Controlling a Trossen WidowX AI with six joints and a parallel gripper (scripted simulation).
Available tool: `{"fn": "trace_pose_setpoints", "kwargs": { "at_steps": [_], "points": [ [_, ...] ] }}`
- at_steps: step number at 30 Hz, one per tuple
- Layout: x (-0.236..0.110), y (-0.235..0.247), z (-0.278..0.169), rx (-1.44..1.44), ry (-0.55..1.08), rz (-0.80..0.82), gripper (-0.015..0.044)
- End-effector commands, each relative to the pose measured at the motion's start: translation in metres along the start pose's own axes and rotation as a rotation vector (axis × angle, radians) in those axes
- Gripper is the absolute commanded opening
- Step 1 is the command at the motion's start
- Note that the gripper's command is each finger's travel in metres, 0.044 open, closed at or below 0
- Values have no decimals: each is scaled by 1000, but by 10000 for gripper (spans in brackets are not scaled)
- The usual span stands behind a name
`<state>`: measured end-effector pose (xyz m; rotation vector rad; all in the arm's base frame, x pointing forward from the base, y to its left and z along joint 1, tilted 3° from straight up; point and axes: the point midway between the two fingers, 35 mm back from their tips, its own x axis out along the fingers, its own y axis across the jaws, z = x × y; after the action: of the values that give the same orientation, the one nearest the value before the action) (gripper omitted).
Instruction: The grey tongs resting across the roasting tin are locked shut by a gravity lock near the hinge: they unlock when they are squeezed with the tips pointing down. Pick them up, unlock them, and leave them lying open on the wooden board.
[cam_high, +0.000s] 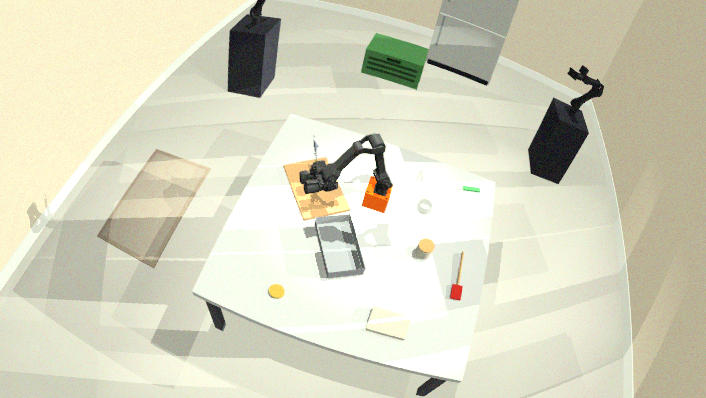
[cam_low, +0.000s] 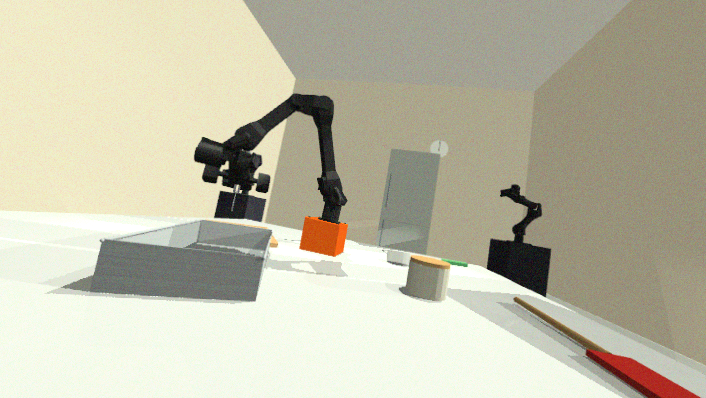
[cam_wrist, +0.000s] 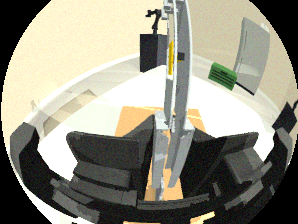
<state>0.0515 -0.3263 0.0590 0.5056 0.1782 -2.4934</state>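
My gripper (cam_high: 315, 169) (cam_low: 235, 189) (cam_wrist: 162, 117) is shut on the grey tongs (cam_high: 314, 144) (cam_low: 234, 200) (cam_wrist: 174, 63) and holds them in the air above the wooden board (cam_high: 327, 206) (cam_wrist: 133, 123). In the wrist view the tongs run as two long, close arms straight out from between the fingers, toward the far black pedestal. I cannot tell whether their arms are locked or spread. The grey roasting tin (cam_high: 358, 246) (cam_low: 175, 270) stands just in front of the board with nothing in it.
The arm's orange base block (cam_high: 376, 201) (cam_low: 322, 236) stands right of the board. A cork-lidded jar (cam_high: 425, 247) (cam_low: 427, 277), a pale ladle (cam_high: 424, 206), a green-handled knife (cam_high: 471, 189), a red spatula (cam_high: 456, 285) (cam_low: 625, 370), a yellow disc (cam_high: 276, 291) and a cream pad (cam_high: 388, 323) lie on the table.
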Motion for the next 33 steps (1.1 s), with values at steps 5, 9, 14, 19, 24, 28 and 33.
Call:
{"fn": "trace_pose_setpoints", "kwargs": {
  "at_steps": [5, 9, 14, 19, 24, 28, 33],
  "points": [
    [11, 1, -2, -38, 149, -50, -150],
    [20, 0, -3, -63, 291, -85, -150],
    [27, 0, -2, -80, 468, -110, -150],
    [30, -1, 1, -86, 646, -117, -150],
    [31, -1, 7, -77, 822, -104, -150],
    [29, -1, 15, -60, 954, -78, -150],
    [25, 0, 29, -21, 1119, -28, -150]
  ]
}}
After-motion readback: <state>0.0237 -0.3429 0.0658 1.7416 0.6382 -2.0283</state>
